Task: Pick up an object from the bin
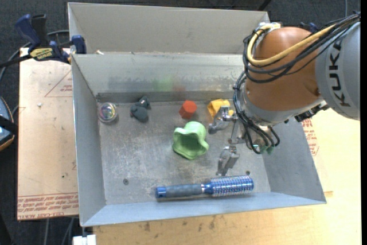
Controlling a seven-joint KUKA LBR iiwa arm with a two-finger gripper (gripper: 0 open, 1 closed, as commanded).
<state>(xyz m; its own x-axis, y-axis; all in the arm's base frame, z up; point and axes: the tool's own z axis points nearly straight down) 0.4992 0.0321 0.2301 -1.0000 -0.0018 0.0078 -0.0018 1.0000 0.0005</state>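
Well left of my claw [225,164]: silver ball [107,112], grey lump [139,109]. Just left: green cup [190,140]. Just below it in view: blue brush [205,187], likeliest pick. Claw spread or pressed, can't tell. Centre over the handle, descend straight, close across its width.

Bin [114,181] – dull scuffed grey metal; green cup [190,140] – matt plastic; hairbrush [205,188] – glossy blue.

The arm [281,74] reaches down to the right of the green cup [190,140] and above the blue brush [205,188] in view.
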